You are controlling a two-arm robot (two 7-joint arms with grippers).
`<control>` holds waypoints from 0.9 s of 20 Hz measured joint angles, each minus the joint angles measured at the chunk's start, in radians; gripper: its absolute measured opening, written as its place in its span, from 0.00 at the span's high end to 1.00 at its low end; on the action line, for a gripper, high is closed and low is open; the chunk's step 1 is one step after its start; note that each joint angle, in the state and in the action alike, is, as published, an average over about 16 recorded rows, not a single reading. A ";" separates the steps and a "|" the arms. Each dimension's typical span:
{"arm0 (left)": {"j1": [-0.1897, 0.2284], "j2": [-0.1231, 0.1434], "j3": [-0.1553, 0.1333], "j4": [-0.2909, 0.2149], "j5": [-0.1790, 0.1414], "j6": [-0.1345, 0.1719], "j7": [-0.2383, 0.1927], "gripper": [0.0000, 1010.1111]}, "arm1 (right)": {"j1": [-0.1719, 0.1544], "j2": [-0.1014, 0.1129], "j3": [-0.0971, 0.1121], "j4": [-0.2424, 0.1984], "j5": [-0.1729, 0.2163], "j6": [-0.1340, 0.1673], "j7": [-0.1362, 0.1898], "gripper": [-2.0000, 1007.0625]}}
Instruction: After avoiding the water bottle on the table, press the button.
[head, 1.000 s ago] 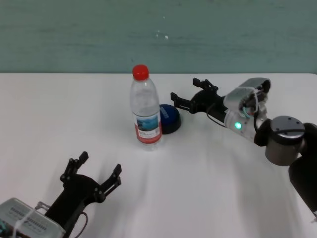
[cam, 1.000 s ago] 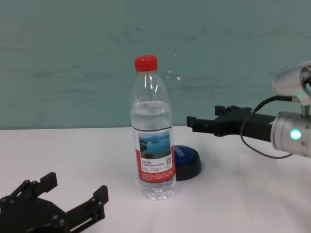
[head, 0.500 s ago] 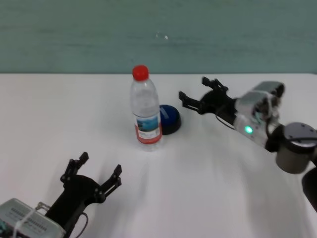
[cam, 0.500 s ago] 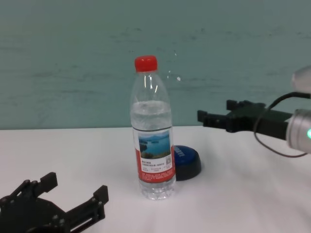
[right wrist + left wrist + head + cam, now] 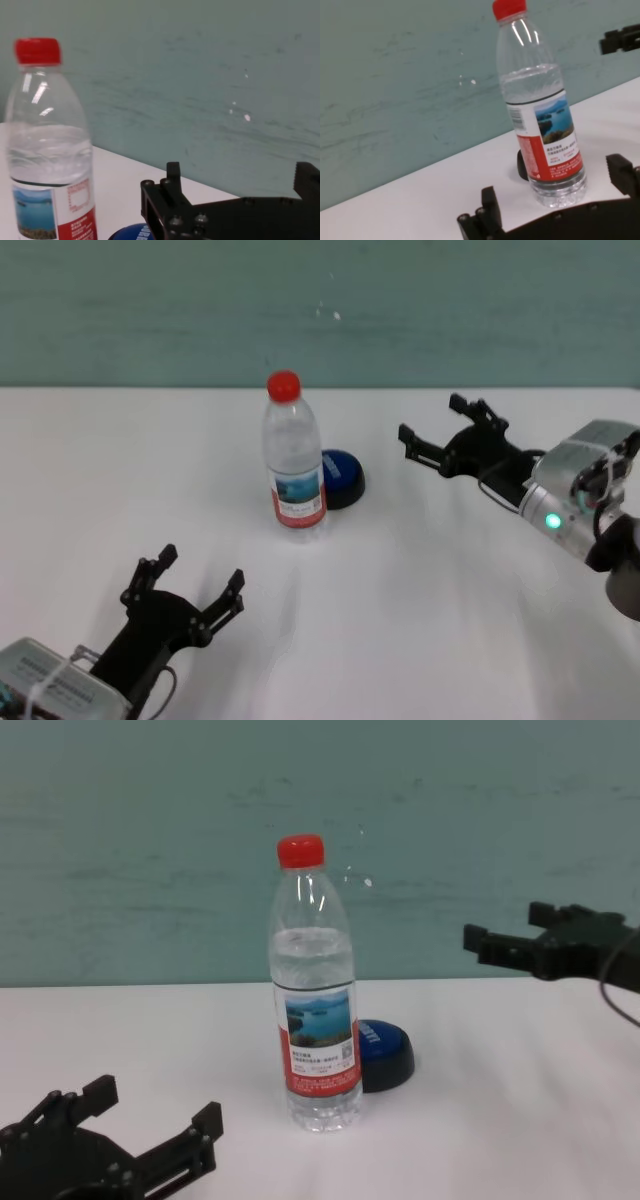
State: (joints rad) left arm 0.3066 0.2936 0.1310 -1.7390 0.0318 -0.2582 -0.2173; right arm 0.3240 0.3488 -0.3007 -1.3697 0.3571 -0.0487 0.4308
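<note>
Head view: water bottle standing mid-table, button touching it at 3 o'clock; right gripper hovering further toward 3, fingers apart, empty; left gripper idling at 7, spread. Chest view: bottle roughly two-thirds full, capped. Best approaching the button from its open right side, descending gently, keeping off the bottle.

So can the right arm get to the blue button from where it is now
Probably yes. The right gripper, jaws open, hovers to the right of the button with bare table between them. The water bottle stands on the button's left and nearer side, off that path.
</note>
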 joint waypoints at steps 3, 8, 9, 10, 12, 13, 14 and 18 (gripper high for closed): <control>0.000 0.000 0.000 0.000 0.000 0.000 0.000 0.01 | -0.047 0.022 0.017 -0.065 0.010 0.002 -0.013 0.00; 0.000 0.000 0.000 0.000 0.000 0.000 0.000 0.01 | -0.118 0.046 0.042 -0.151 0.023 0.001 -0.033 0.00; 0.000 0.000 0.000 0.000 0.000 0.000 0.000 0.01 | -0.132 0.050 0.046 -0.166 0.025 0.000 -0.037 0.00; 0.000 0.000 0.000 0.000 0.000 0.000 0.000 0.01 | -0.145 0.053 0.051 -0.179 0.027 -0.001 -0.040 0.00; 0.000 0.000 0.000 0.000 0.000 0.000 0.000 0.01 | -0.171 0.057 0.059 -0.203 0.030 -0.003 -0.047 0.00; 0.000 0.000 0.000 0.000 0.000 0.000 0.000 0.01 | -0.184 0.058 0.062 -0.213 0.032 -0.005 -0.051 0.00; 0.000 0.000 0.000 0.000 0.000 0.000 0.000 0.01 | -0.196 0.059 0.066 -0.223 0.033 -0.007 -0.055 0.00; 0.000 0.000 0.000 0.000 0.000 0.000 0.000 0.01 | -0.244 0.054 0.079 -0.250 0.035 -0.023 -0.071 0.00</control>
State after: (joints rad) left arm 0.3067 0.2936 0.1310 -1.7390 0.0318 -0.2582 -0.2174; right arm 0.0797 0.4028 -0.2217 -1.6201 0.3920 -0.0713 0.3598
